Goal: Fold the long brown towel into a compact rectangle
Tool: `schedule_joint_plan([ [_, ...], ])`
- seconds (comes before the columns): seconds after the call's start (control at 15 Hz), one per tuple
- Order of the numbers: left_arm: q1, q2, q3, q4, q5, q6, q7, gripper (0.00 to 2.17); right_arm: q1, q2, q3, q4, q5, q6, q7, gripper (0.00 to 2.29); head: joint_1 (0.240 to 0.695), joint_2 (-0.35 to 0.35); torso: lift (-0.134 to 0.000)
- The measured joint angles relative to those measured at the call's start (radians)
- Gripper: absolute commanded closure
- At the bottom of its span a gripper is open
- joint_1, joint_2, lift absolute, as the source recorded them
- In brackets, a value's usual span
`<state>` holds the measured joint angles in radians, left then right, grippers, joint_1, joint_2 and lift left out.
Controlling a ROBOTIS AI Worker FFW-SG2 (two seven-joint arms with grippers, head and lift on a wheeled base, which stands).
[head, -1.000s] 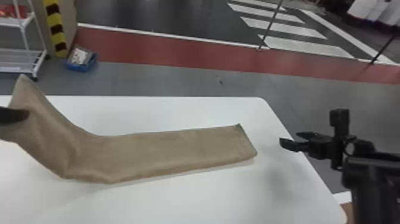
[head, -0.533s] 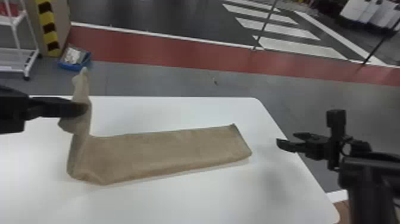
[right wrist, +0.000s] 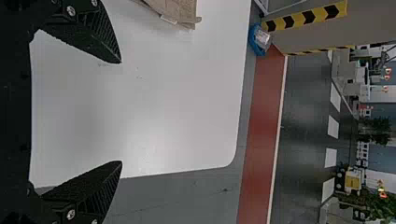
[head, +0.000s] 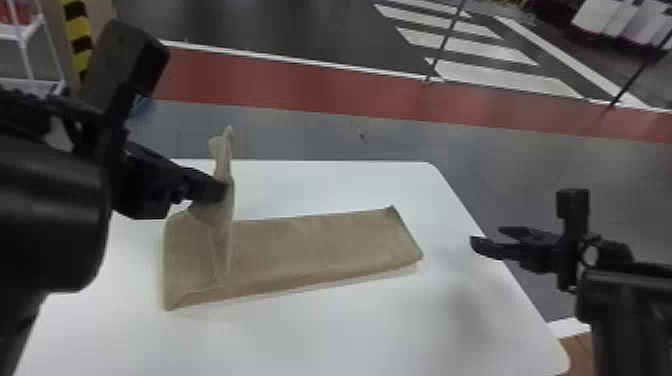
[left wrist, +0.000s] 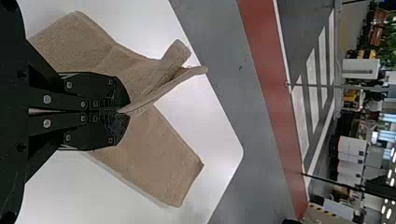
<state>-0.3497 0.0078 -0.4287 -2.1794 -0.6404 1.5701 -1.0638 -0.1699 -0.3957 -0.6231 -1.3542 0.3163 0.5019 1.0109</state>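
In the head view, a long light-brown cloth towel [head: 310,250] lies across the middle of a white table with rounded corners [head: 350,330]. Its flat length runs from left of centre to right of centre, the right end set a little higher in the frame. At the left end the cloth bends back over itself, and a flap rises steeply off the table, its narrow tip standing up at the upper left.

The left gripper [head: 220,192], black, comes in from the left edge and holds this flap partway up. In the left wrist view the jaws of the left gripper [left wrist: 125,112] are together, clamped on the towel, with the flap's loose end curling out beyond them and the flat part underneath.

The right gripper [head: 486,237], also black, is at the right of the frame, over the table's right edge and clear of the towel. In the right wrist view its jaws stand wide apart with nothing between them.

Behind the table, a grey floor [head: 500,160] carries a red band [head: 300,90] across the upper part of the frame, with white painted stripes [head: 475,47] beyond it at the upper right. A white metal shelf [head: 25,50] and a yellow-and-black striped post [head: 77,35] stand at the upper left.
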Motion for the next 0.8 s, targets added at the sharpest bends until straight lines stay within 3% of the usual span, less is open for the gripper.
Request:
schedule_joint_plan([
  [0.2,-0.027,0.000,-0.042,0.081,0.032,0.000,0.074,2.14,0.001,0.000,-0.001,0.000,-0.005,-0.003,0.000,0.12,0.695,-0.350,-0.124],
  [0.6,-0.034,0.000,-0.089,0.148,0.052,0.000,0.079,2.14,0.005,-0.006,-0.014,0.006,-0.012,-0.021,0.000,0.12,0.695,-0.350,-0.124],
  [0.67,-0.032,0.000,-0.102,0.152,0.056,0.000,0.080,2.05,0.007,-0.006,-0.015,0.006,-0.016,-0.021,0.000,0.12,0.695,-0.350,-0.124],
  [0.73,-0.030,0.000,-0.124,0.155,0.061,0.000,0.088,1.74,0.008,-0.006,-0.015,0.006,-0.018,-0.021,0.000,0.12,0.695,-0.350,-0.124],
  [0.8,-0.022,0.000,-0.150,0.157,0.071,0.000,0.121,0.84,0.010,-0.005,-0.014,0.006,-0.019,-0.021,0.000,0.12,0.695,-0.350,-0.124],
])
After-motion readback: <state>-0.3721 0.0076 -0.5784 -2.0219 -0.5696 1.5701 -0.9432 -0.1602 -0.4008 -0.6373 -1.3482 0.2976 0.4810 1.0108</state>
